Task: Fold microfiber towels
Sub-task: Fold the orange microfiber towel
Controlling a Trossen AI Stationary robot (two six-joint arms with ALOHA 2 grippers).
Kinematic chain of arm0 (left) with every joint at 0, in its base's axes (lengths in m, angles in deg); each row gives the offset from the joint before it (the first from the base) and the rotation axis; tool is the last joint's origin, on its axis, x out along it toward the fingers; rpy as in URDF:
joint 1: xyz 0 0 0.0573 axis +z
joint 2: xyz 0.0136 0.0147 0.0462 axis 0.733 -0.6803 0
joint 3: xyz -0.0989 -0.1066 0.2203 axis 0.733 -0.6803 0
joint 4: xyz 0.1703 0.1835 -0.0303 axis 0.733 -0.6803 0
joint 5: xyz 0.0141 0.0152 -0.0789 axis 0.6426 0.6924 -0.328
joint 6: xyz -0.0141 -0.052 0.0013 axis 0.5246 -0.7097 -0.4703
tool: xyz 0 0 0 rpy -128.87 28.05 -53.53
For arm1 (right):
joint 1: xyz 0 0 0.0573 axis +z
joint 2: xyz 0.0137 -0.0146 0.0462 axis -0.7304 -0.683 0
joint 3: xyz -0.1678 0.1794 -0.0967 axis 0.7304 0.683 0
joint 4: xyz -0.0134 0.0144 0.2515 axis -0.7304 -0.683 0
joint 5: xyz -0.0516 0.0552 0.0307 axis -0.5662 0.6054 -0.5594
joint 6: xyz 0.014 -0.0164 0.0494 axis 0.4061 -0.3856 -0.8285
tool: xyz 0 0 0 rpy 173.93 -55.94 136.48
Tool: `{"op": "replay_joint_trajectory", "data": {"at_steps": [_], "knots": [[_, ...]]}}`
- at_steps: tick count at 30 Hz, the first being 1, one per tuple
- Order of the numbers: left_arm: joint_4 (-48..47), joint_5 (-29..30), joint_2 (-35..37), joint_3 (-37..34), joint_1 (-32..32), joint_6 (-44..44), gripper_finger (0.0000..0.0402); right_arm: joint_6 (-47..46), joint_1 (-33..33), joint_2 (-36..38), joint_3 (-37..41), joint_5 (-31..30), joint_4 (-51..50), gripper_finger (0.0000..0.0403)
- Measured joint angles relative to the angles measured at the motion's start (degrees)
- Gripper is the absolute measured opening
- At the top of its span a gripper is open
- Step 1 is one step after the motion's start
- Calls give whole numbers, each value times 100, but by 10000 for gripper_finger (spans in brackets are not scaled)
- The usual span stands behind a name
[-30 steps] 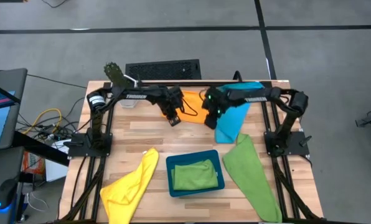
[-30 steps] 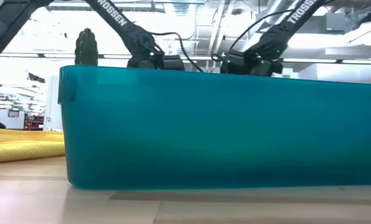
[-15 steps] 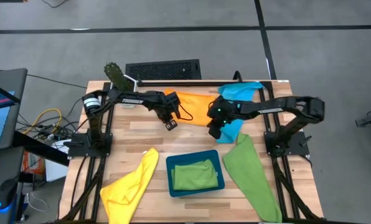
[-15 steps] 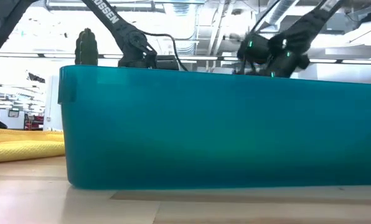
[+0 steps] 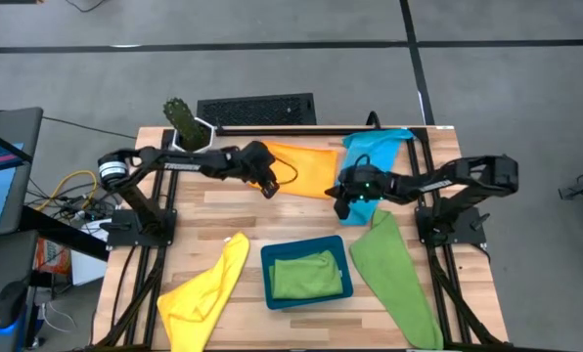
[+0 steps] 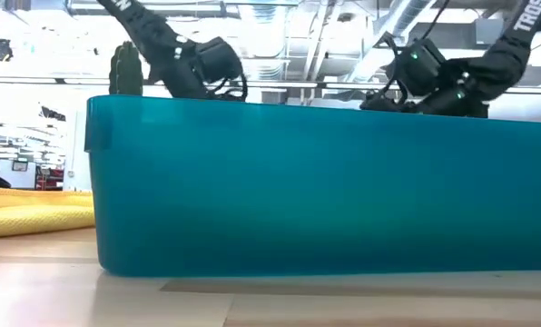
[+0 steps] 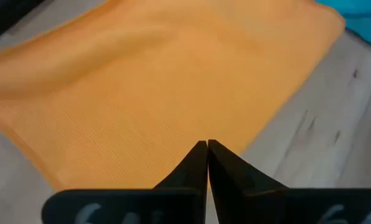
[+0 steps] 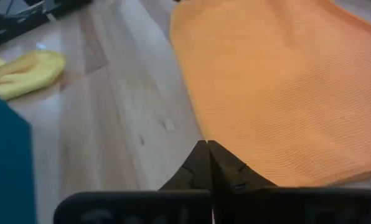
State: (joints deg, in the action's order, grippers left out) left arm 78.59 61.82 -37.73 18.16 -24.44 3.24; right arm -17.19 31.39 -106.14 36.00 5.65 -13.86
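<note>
The orange towel [image 5: 306, 167] lies spread at the far middle of the table [image 5: 223, 210], with the left gripper [image 5: 269, 186] at its left near corner and the right gripper [image 5: 342, 198] at its right near corner. Both pairs of fingers are pressed together, empty, above the towel. The blue towel [image 5: 377, 147] lies just right of it. Nearer, a green towel [image 5: 306, 273] sits folded in the teal tray [image 5: 269, 284], between the yellow towel [image 5: 203, 293] on the left and a second green towel [image 5: 394, 276] on the right
</note>
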Motion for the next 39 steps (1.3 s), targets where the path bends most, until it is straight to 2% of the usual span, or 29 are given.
{"op": "replay_joint_trajectory", "data": {"at_steps": [5,9,14,21,25,28,31,34,39], "knots": [[1135,167,21,-755,7,-181,4,-63,40,-731,49,-264,497,16],[1353,340,25,-1119,7,-372,4,-122,29,-1324,47,-240,776,9],[1353,493,25,-1577,-58,-644,4,-291,55,-1653,18,-236,961,16],[1553,611,59,-2029,-61,-1149,4,-317,55,-1346,36,-201,594,11],[1571,563,53,-2041,-94,-1182,4,-317,55,-802,71,28,52,13],[1596,501,49,-2048,-122,-1316,4,-268,69,-244,58,174,64,21],[1590,513,44,-2048,-202,-1442,4,-94,83,103,56,-183,100,20],[1579,545,42,-2050,-301,-1491,4,204,68,50,56,-619,324,12],[1558,516,35,-2051,-438,-1585,4,39,17,-825,53,-667,700,14]]}}
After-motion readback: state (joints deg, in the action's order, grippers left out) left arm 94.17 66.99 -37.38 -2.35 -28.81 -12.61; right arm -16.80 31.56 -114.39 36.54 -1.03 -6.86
